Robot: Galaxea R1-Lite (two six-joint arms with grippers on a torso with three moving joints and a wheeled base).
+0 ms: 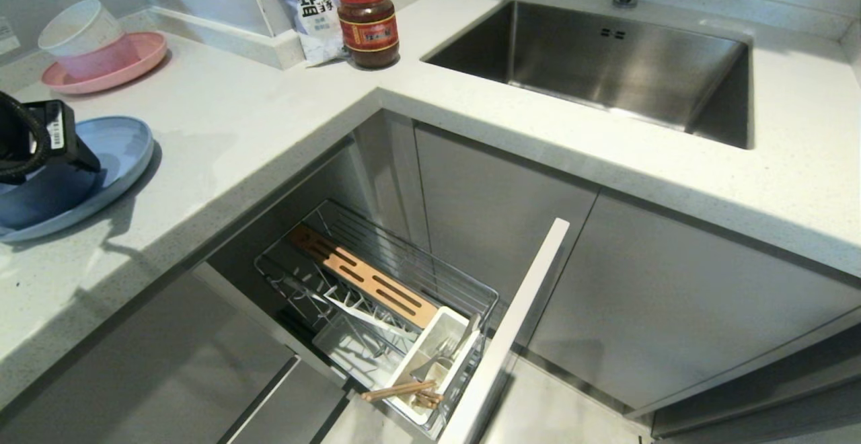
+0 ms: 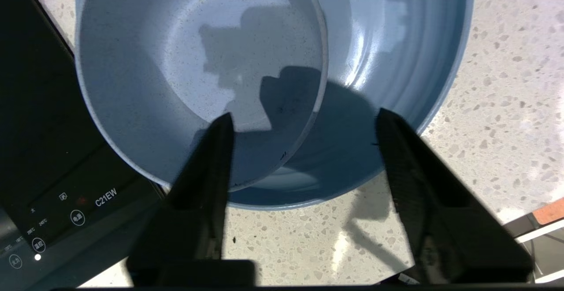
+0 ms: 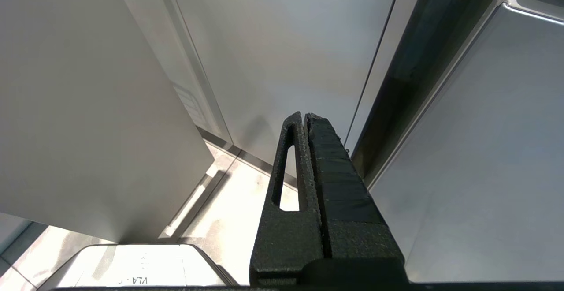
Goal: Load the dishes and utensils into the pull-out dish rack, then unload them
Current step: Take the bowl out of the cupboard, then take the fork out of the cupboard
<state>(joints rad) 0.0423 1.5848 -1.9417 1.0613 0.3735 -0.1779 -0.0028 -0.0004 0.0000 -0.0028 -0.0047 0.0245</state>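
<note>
A small light-blue bowl (image 2: 176, 61) sits on a wide light-blue plate (image 2: 396, 39) on the speckled counter, at the far left of the head view, bowl (image 1: 40, 198) on plate (image 1: 124, 151). My left gripper (image 2: 304, 114) hangs open just above them. One finger is over the bowl's inside and the other over the plate, with the bowl's rim between them. The pull-out dish rack (image 1: 377, 276) stands pulled out below the counter. Its white caddy (image 1: 440, 336) holds wooden chopsticks (image 1: 400, 390) and a silver fork (image 1: 436, 355). My right gripper (image 3: 304, 115) is shut and empty, parked by the cabinet fronts.
A black cooktop panel (image 2: 39, 150) lies right beside the bowl. A pink plate with stacked bowls (image 1: 101, 60) stands behind the blue one. A salt bag (image 1: 309, 7) and a red-lidded jar (image 1: 367, 23) stand at the back corner, next to the steel sink (image 1: 605, 67).
</note>
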